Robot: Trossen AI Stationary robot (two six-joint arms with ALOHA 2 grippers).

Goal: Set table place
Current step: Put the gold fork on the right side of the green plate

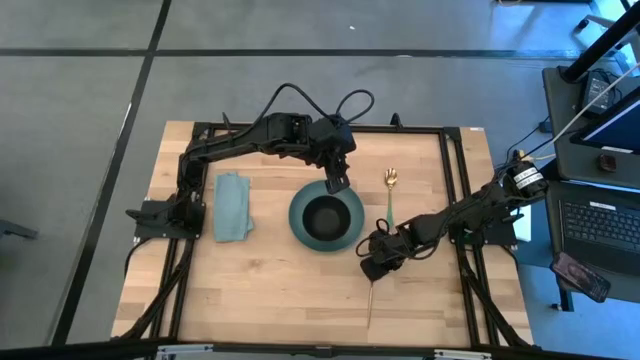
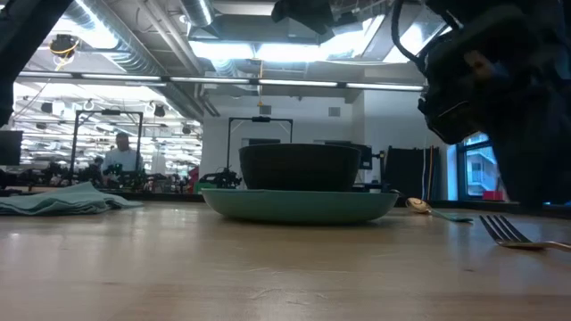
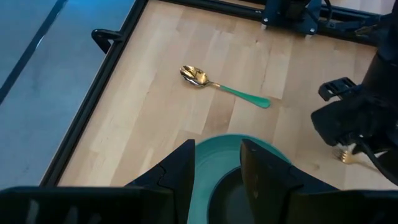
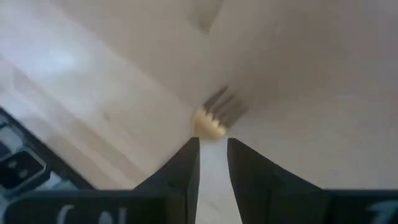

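Gold fork (image 1: 370, 298) lies flat on table (image 1: 270, 290), right of teal plate (image 1: 300, 228) — right gripper (image 1: 374, 264) low over its head, fingers part open above it, not gripped yet. Risk: thin fork slips or pivots if pinch sits off-centre. Left gripper (image 1: 337, 184) hovers over plate's far rim, fingers slightly apart, holding nothing.

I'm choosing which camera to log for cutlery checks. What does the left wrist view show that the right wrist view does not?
Only the left wrist view shows the spoon lying on the table, the plate rim under the left tool, and the right arm beyond. Only the right wrist view shows the fork tines close up, just ahead of the right tool. Both show the bare wooden top.
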